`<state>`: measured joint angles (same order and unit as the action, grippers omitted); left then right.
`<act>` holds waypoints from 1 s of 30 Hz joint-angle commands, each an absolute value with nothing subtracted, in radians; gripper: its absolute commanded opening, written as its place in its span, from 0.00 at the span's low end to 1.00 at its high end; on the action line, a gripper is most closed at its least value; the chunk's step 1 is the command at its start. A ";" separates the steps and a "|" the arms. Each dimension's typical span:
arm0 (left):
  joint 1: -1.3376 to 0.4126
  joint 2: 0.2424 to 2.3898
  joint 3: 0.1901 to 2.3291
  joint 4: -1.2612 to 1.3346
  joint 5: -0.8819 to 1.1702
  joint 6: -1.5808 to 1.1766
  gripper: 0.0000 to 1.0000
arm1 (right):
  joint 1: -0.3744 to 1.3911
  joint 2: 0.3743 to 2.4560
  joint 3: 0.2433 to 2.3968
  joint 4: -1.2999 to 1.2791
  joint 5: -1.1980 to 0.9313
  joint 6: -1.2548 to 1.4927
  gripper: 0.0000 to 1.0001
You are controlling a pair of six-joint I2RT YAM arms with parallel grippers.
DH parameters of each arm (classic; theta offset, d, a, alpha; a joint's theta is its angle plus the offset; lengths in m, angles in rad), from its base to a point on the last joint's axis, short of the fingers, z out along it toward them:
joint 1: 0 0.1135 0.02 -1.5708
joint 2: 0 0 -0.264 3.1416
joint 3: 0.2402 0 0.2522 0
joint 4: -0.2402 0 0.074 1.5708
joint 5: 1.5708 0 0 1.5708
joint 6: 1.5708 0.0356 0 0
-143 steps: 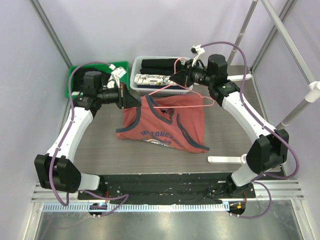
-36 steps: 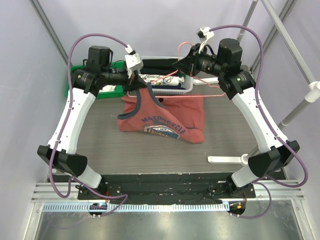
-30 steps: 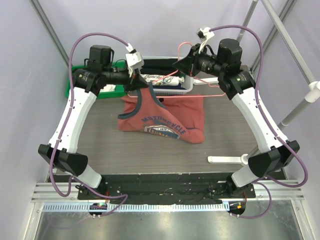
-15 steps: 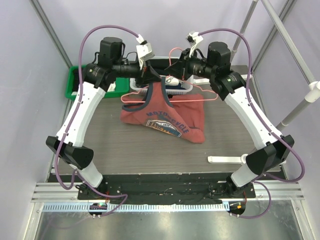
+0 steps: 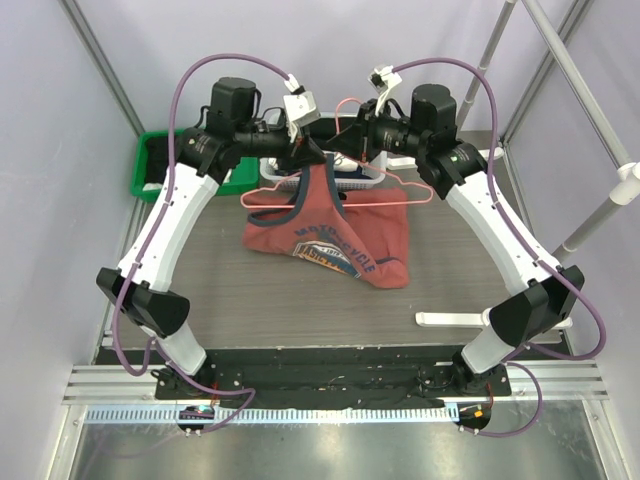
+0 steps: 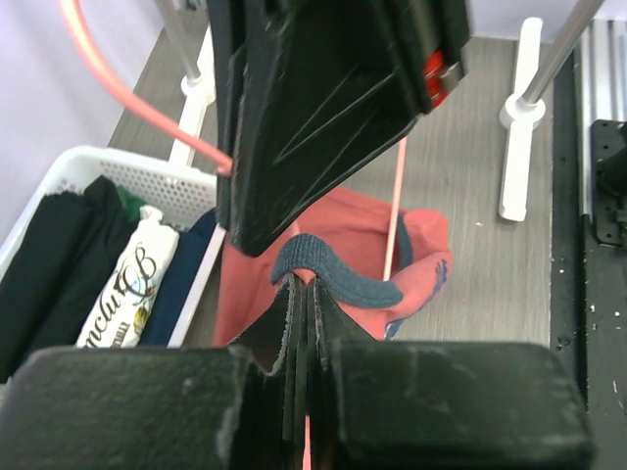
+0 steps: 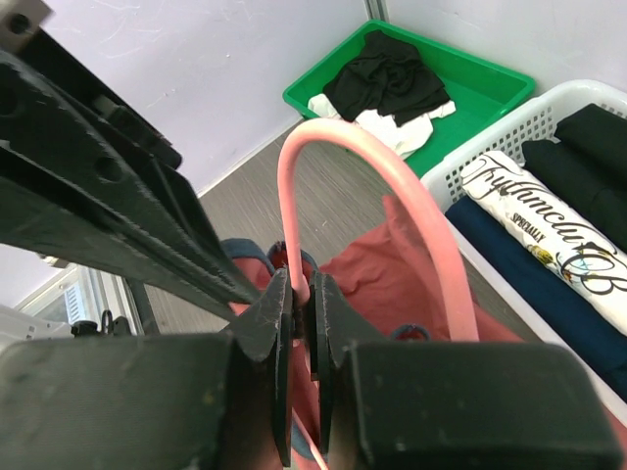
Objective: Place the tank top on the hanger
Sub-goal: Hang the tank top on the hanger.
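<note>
The rust-red tank top [image 5: 330,235] with navy trim hangs lifted at its left strap, its lower part resting on the table. My left gripper [image 5: 312,152] is shut on the navy strap [image 6: 333,269]. My right gripper [image 5: 352,148] is shut on the neck of the pink wire hanger [image 5: 400,195], whose hook [image 7: 372,176] arcs above the jaws. The hanger's bar runs across the shirt, with one end poking out left [image 5: 252,197]. The two grippers almost touch, high above the shirt. The hanger wire also shows in the left wrist view [image 6: 397,211].
A white basket [image 5: 372,178] with folded black clothes and a white printed cloth [image 7: 549,211] sits behind the shirt. A green tray [image 5: 150,165] with black cloth stands at the back left. A white rack base [image 5: 455,320] lies at the right, with metal poles [image 5: 600,215] beyond.
Both grippers have risen and drawn together over the basket's front. The shirt's strap is pulled up higher, and the hanger has shifted left so its left end sticks out past the shirt.
</note>
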<state>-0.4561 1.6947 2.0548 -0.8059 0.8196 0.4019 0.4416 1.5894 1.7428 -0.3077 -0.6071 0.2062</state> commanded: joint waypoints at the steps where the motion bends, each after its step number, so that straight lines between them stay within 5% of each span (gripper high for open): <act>1: -0.459 1.672 2.052 -0.778 0.772 0.431 0.00 | 0.446 1.522 1.784 -0.267 -0.641 0.225 0.01; 30: -0.460 1.660 1.973 -0.795 0.810 0.420 0.14 | 0.433 1.483 1.842 -0.273 -0.680 0.268 0.01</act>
<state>-0.4564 1.6909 1.9926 -0.7979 0.8120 0.4049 0.4374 1.5658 1.7638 -0.3462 -0.6312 0.2211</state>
